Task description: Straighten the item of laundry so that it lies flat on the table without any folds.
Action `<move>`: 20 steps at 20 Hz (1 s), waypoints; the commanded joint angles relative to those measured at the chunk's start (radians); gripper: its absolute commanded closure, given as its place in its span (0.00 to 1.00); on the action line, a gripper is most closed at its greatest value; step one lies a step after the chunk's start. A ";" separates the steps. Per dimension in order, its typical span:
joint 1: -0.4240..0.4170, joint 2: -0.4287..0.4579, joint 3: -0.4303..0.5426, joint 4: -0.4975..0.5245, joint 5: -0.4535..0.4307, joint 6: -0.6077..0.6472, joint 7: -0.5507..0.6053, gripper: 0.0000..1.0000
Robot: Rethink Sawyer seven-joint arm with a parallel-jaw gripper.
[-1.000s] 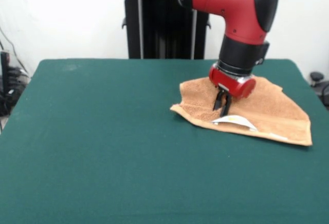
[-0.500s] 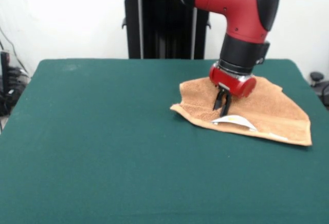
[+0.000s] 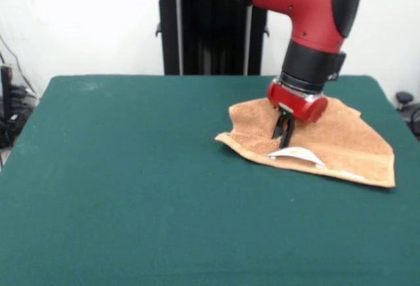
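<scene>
We find the towel at the centre right of the frame, on the dark green table, and it is not yet flat. Its outline is roughly triangular rather than square — the near edge runs as a long diagonal band from the middle of the frame down to the lower-right corner, and the left tip is raised a little off the cloth. A white label with a yellow mark lies turned up along that near edge, which we read as a sign that one part is folded over onto the rest.

The gripper comes down from the red arm onto the towel just above the label, its tips at or in the fabric. The two dark fingers look pressed close together; we judge that they are pinching a bit of the towel, though the contact itself is too small to be sure of.

So we judge the task only begun — a hold seems taken near the folded edge, while the unfolding and the smoothing are all left to do.

No containers show anywhere in the frame; the table bears only the towel.
</scene>
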 commanded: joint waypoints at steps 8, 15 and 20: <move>-0.038 0.133 0.051 -0.234 0.105 0.058 0.097 1.00; 0.022 0.243 -0.039 -0.407 0.209 0.005 0.097 1.00; 0.081 0.295 -0.137 -0.501 0.297 0.064 0.104 1.00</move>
